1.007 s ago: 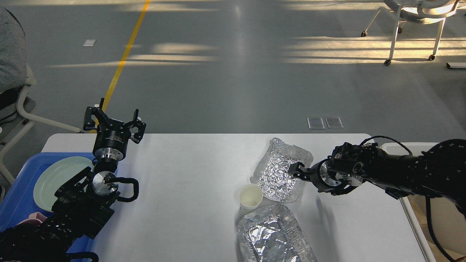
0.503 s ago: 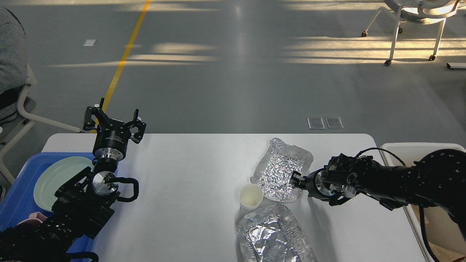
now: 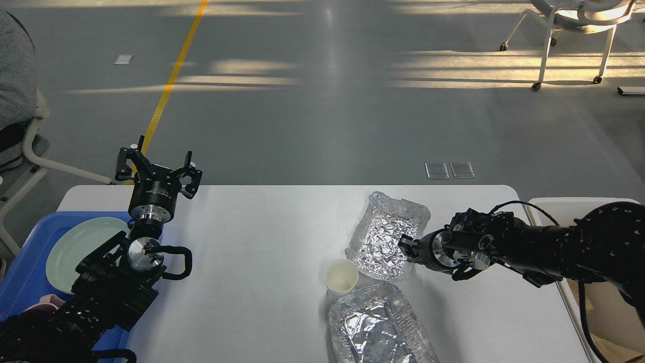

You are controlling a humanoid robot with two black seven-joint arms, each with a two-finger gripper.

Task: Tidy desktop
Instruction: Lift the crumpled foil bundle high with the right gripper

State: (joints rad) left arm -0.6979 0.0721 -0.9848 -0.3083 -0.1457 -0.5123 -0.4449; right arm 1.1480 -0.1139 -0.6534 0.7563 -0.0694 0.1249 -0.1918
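The white desktop [image 3: 252, 227] fills the lower half of the head view. On its right half lie a crumpled foil tray [image 3: 380, 232], a second foil tray [image 3: 378, 327] at the front edge, and a white paper cup [image 3: 341, 276] between them. My right gripper [image 3: 406, 246] is low at the near right rim of the upper foil tray and touches it. Its fingers are dark and seen end-on, so their state is unclear. My left gripper [image 3: 157, 169] stands open above the far left of the desktop, holding nothing.
A blue tray [image 3: 20, 272] at the left edge holds a pale green plate [image 3: 75, 247] and a pink item [image 3: 45, 302]. An off-white bin [image 3: 564, 204] stands off the right edge. A chair frame [image 3: 30, 151] stands behind the left corner.
My right gripper stayed low at the near right rim of the upper foil tray. That tray and the paper cup have shifted slightly left. The left arm has not moved.
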